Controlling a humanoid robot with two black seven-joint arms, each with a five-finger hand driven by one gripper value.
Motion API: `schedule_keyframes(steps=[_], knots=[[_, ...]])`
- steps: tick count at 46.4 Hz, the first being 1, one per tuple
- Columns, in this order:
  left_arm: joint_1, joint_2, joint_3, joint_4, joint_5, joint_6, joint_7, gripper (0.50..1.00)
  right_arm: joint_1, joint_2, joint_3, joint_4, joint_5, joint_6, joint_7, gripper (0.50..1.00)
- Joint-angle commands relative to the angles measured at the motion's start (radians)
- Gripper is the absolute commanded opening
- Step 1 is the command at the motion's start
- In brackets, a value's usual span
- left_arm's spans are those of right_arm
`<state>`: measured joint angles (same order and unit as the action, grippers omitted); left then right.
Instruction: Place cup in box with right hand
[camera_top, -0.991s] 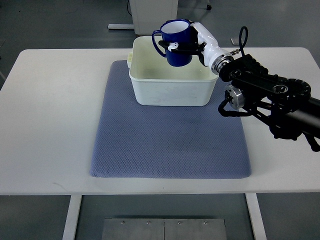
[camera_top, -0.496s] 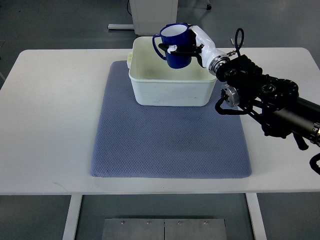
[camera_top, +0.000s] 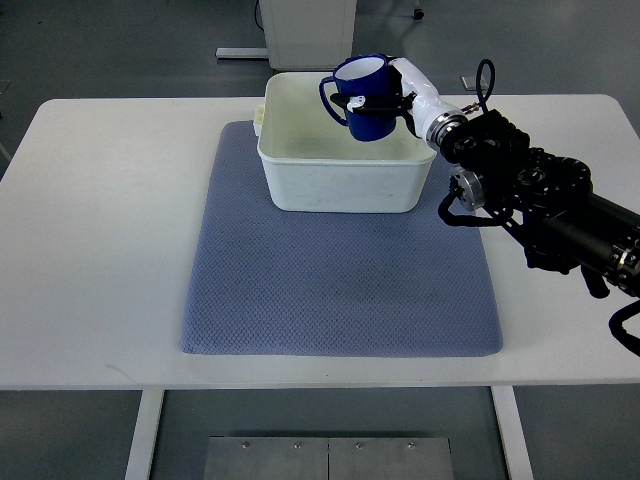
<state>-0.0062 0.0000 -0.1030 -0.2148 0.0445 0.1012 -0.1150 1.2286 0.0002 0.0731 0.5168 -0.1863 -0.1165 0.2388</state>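
A dark blue cup (camera_top: 362, 98) with a white inside hangs tilted over the right back part of the white box (camera_top: 340, 185). My right hand (camera_top: 392, 98) is shut on the cup, black fingers wrapped round its right side; the cup's handle points left. The black right arm (camera_top: 545, 200) comes in from the right edge. The box stands on the far end of a blue-grey mat (camera_top: 340, 270). I can see inside the box around the cup. The left hand is out of view.
The mat lies on a white table (camera_top: 100, 230). A white cabinet base (camera_top: 305, 30) stands on the floor behind the table's far edge. A metal plate (camera_top: 328, 458) shows below the table's near edge.
The cup and right hand have shifted a little to the right and lower over the box. The right arm has followed slightly.
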Motion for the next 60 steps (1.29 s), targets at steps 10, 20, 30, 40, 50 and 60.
schedule_keyframes(steps=[10,20,30,40,50,60], knots=[[0.000,0.000,-0.001,0.000,0.000,0.000,0.000,1.000,0.005,0.000,0.008,0.000,0.001,-0.002,-0.016,0.838],[0.000,0.000,0.000,0.000,0.000,0.000,0.000,1.000,0.006,0.000,0.011,0.000,0.002,-0.012,-0.018,0.991],[0.000,0.000,0.000,0.000,0.000,0.000,0.000,1.000,0.008,0.000,0.013,0.006,0.004,-0.017,-0.018,0.993],[0.000,0.000,0.000,0.000,0.000,0.000,0.000,1.000,0.011,0.000,0.011,0.034,0.011,-0.029,-0.018,0.995],[0.000,0.000,-0.001,0.000,0.000,0.000,0.000,1.000,0.011,-0.032,0.011,0.158,0.013,-0.069,-0.010,0.995],[0.000,0.000,0.000,0.000,0.000,0.000,0.000,1.000,0.012,-0.100,0.013,0.292,0.013,-0.109,-0.006,0.998]])
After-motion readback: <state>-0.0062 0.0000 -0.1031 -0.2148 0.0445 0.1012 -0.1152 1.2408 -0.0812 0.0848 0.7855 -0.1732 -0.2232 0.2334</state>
